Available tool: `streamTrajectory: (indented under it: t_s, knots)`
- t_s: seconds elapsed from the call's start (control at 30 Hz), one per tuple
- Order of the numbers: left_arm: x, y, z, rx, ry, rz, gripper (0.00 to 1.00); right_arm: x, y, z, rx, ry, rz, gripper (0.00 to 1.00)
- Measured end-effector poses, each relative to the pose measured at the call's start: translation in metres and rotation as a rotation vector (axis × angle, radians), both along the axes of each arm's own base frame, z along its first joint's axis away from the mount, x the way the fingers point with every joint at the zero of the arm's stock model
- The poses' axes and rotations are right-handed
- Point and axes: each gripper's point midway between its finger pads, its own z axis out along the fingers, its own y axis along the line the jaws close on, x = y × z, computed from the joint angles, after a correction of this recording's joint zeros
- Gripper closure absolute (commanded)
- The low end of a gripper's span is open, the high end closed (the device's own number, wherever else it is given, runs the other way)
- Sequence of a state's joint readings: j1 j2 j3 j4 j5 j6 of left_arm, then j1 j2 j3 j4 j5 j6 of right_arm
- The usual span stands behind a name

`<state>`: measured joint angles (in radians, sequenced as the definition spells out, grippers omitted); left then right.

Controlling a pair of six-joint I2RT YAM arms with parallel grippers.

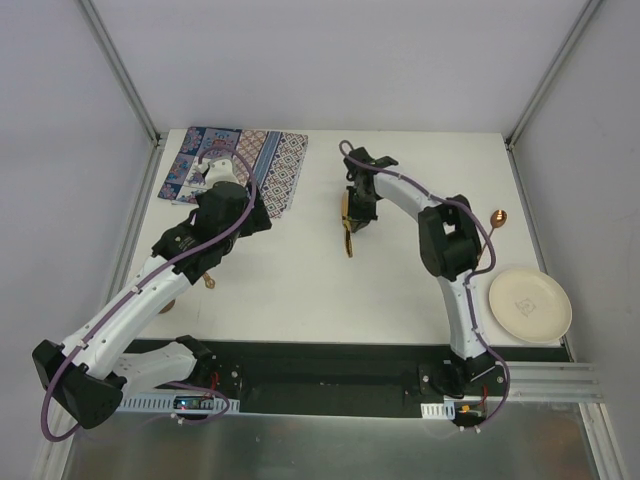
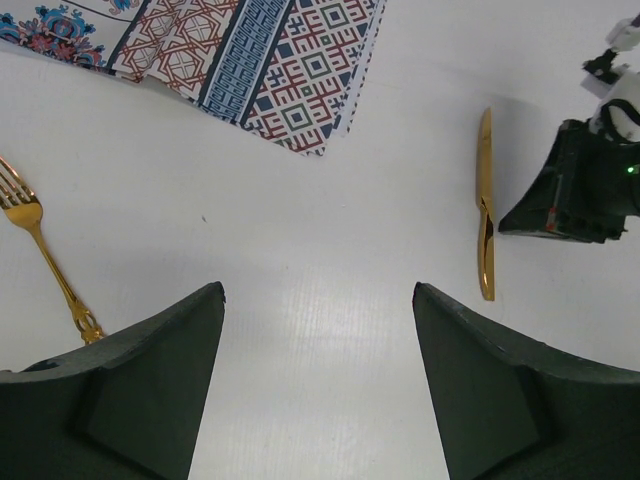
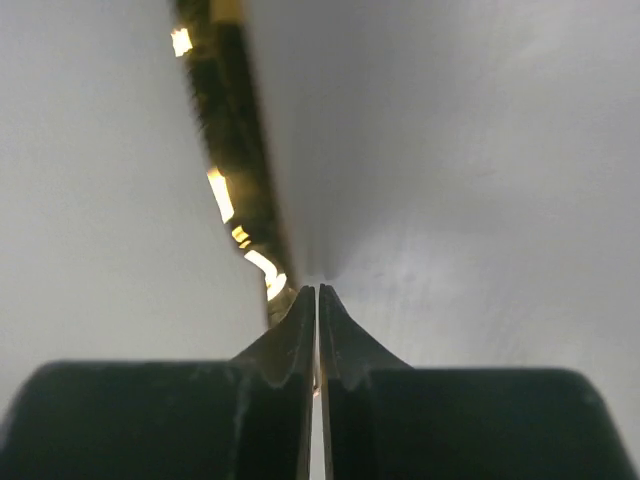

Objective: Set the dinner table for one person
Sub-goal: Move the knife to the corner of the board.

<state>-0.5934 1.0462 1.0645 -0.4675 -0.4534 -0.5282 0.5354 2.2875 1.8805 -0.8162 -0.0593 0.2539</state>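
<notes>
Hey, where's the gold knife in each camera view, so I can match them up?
Top view: knife near the picture's centre, running up-down, at the right gripper.
Left wrist: knife right of centre, a thin vertical strip.
Right wrist: knife a blurred gold streak, upper left.
Shared landmark: the right gripper, beside the knife in all three.

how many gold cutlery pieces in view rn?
3. Knife in the centre, at the right gripper; fork on the left, partly under the left arm; spoon far right, beyond the plate. Either arm could hide more.
</notes>
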Motion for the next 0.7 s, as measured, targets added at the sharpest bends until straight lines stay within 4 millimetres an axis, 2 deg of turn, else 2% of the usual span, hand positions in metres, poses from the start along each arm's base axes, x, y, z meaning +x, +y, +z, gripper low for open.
streamTrajectory:
  t_s: [0.1,0.2,0.37,0.47,0.53,0.6,0.63,0.7]
  knots:
    - [0.0,0.0,0.0,0.0,0.0,0.0,0.25,0.021,-0.036,0.001,-0.043,-0.035,-0.077,0.99]
    - [0.0,0.0,0.0,0.0,0.0,0.0,0.25,0.032,-0.067,-0.002,-0.069,-0.035,-0.149,0.99]
    - [0.0,0.0,0.0,0.0,0.0,0.0,0.25,0.044,-0.104,-0.001,-0.098,-0.048,-0.228,0.99]
    - [0.0,0.0,0.0,0.0,0.0,0.0,0.25,0.043,-0.116,-0.001,-0.114,-0.047,-0.25,0.89]
    - [0.0,0.0,0.0,0.0,0.0,-0.001,0.25,0.043,-0.118,-0.001,-0.117,-0.047,-0.251,0.84]
    - [0.0,0.0,-0.001,0.001,0.002,-0.001,0.25,0.043,-0.115,0.0,-0.121,-0.053,-0.242,0.79]
    - [0.001,0.0,-0.001,0.003,0.004,-0.001,0.25,0.043,-0.112,0.0,-0.124,-0.056,-0.234,0.71]
    - [0.001,-0.001,-0.004,0.008,0.011,-0.001,0.25,0.04,-0.102,0.003,-0.128,-0.061,-0.206,0.63]
